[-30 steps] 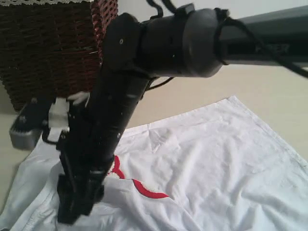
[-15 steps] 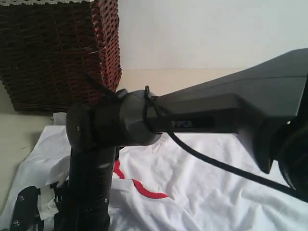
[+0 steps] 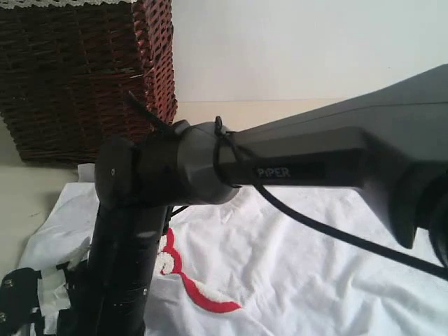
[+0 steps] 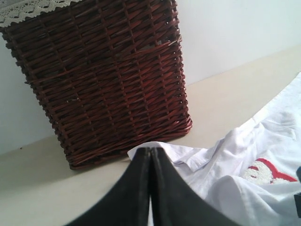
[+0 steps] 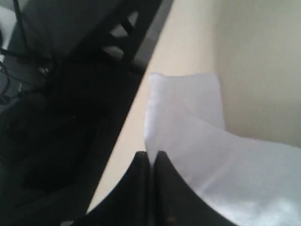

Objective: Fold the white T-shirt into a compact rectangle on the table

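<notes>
The T-shirt (image 3: pixel 301 280) lies on the table (image 3: pixel 17 203), before the basket (image 3: pixel 77 77)

Arm (image 3: pixel 308 157) over white T-shirt (image 3: pixel 315 287), perhaps touching

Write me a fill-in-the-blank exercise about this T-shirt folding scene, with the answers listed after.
1. The white T-shirt carries fuzzy lettering outlined in ___.
2. The left pincer is ___ (open or shut).
3. The T-shirt lies with its lettered side facing ___ (up or down).
4. The wicker basket is dark ___ (brown or green).
Missing words: red; shut; up; brown.
</notes>
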You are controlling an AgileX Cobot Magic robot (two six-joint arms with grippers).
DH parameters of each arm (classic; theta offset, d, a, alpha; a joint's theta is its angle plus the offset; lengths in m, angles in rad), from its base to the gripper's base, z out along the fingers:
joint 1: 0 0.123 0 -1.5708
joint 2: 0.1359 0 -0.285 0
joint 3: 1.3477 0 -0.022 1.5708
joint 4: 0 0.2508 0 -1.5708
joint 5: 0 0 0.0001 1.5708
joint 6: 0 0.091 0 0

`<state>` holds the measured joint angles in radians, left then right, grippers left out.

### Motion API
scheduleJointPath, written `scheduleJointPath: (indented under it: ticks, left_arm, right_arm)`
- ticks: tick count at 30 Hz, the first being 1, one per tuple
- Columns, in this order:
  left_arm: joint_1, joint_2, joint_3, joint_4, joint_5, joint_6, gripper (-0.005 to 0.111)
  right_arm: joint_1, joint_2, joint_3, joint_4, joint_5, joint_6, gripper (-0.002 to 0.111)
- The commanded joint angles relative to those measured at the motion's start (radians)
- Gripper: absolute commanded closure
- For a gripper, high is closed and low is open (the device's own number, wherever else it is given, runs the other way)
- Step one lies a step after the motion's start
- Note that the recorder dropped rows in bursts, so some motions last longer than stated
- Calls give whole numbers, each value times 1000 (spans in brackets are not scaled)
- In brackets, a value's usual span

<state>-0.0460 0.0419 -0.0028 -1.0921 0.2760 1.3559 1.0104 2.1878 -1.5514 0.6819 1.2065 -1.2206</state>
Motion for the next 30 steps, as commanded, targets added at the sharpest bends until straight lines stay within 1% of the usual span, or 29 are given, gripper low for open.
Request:
scheduleJointPath:
  ticks: [1, 5, 9, 12, 13, 20, 22, 26, 28, 29, 30]
  left_arm:
    - [2, -7, 3, -1, -1, 1, 107]
    - [2, -7, 3, -1, -1, 1, 107]
    - [2, -7, 3, -1, -1, 1, 107]
    - [2, -7, 3, -1, -1, 1, 107]
    - [2, -7, 3, -1, -1, 1, 107]
    - [2, -7, 3, -1, -1, 1, 107]
    - [2, -7, 3, -1, -1, 1, 107]
    - [2, -7, 3, -1, 1, 1, 107]
    - [2, -7, 3, -1, 1, 1, 107]
    - [2, -7, 3, -1, 1, 1, 107]
    - [2, -7, 3, -1, 1, 1, 107]
  right_arm:
    - [1, -41, 4, 181, 15, -87, 108]
    - [1, -73, 4, 275, 15, -87, 108]
    - [1, -100, 4, 288, 15, -79, 108]
    - [1, -99, 11, 276, 15, -7, 108]
    - [1, -95, 11, 256, 15, 53, 108]
    - [1, -95, 11, 258, 15, 179, 108]
    - [1, -95, 11, 258, 15, 229, 103]
    - [1, -95, 11, 224, 15, 167, 92]
    - [1, -95, 11, 193, 15, 147, 80]
    - [1, -95, 11, 188, 15, 147, 73]
    - [1, -95, 11, 190, 15, 147, 59]
